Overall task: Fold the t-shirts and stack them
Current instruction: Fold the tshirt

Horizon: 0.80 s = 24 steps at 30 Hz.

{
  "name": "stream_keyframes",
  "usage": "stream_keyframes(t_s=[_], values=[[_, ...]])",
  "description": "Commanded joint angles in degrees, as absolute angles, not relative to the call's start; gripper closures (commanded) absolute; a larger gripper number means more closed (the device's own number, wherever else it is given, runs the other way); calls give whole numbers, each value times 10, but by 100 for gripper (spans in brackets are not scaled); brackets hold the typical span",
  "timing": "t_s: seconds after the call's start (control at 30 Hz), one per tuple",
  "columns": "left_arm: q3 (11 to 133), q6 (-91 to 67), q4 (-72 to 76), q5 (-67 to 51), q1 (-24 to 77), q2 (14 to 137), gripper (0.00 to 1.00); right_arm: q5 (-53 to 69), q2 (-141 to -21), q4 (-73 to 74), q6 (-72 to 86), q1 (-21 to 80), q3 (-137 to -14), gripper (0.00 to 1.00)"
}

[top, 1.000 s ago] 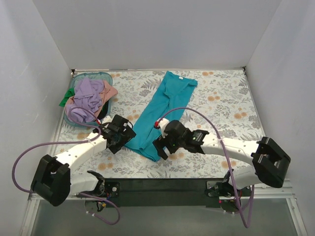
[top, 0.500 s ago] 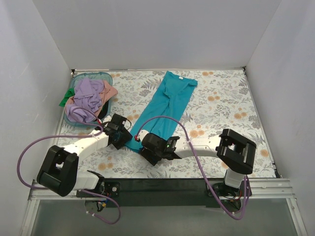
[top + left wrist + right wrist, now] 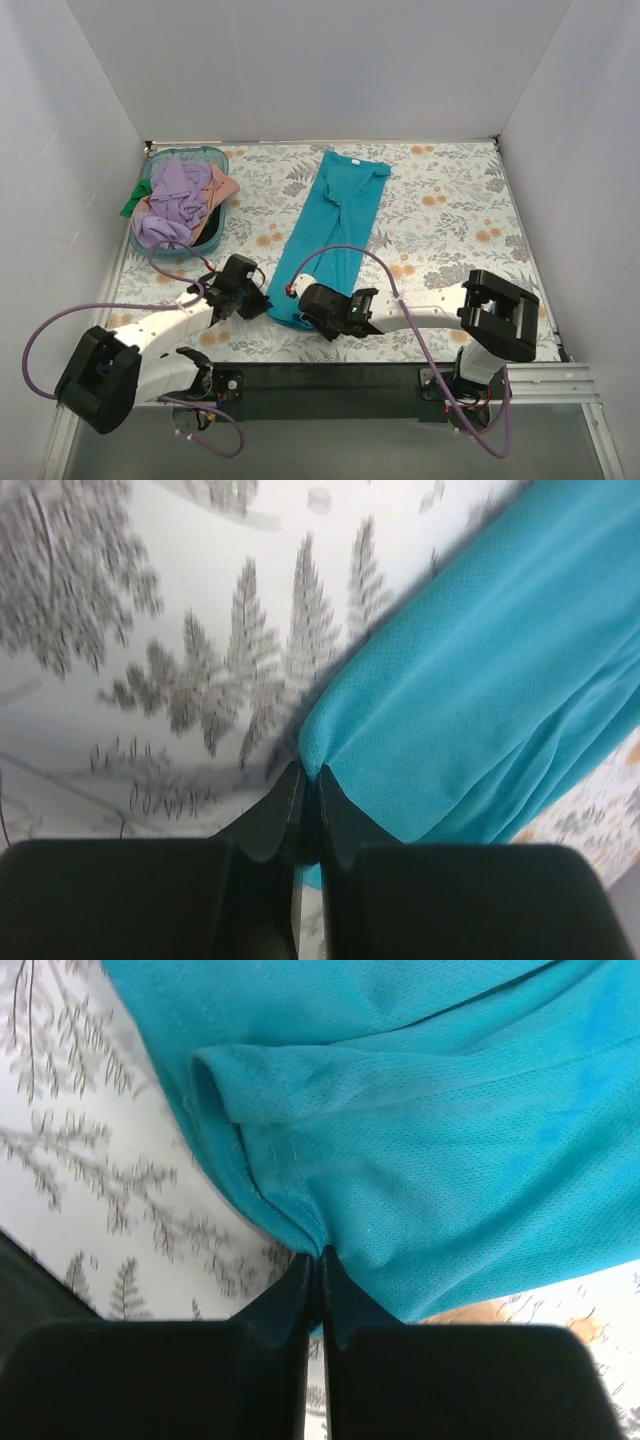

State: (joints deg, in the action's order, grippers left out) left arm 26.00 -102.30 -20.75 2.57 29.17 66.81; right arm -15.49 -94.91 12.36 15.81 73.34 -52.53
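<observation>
left hand (image 3: 308, 784), right hand (image 3: 314, 1260) both clamped on teal t-shirt (image 3: 338, 210) near hem; thin bite, uneven pull might slip corner

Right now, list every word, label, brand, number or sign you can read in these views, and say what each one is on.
No text can be read in any view.
The teal-blue t-shirt: any label at the neck is too small to read.
The tablecloth: floral print only, no writing.
The left tool and right tool: plain black, no markings visible.
</observation>
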Motion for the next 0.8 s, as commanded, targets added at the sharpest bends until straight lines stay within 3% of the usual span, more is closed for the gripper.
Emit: stream_keyframes(t_s=[0.0, 0.17, 0.43, 0.77], values=[[218, -1070, -285, 6, 344, 601, 100, -139, -905, 162, 201, 760, -474, 95], [201, -1165, -342, 40, 441, 546, 100, -111, -853, 166, 235, 804, -440, 97], [223, -1162, -360, 39, 461, 519, 100, -143, -810, 192, 258, 813, -440, 99], [337, -1120, -326, 91, 461, 578, 100, -274, -776, 252, 228, 793, -494, 99]])
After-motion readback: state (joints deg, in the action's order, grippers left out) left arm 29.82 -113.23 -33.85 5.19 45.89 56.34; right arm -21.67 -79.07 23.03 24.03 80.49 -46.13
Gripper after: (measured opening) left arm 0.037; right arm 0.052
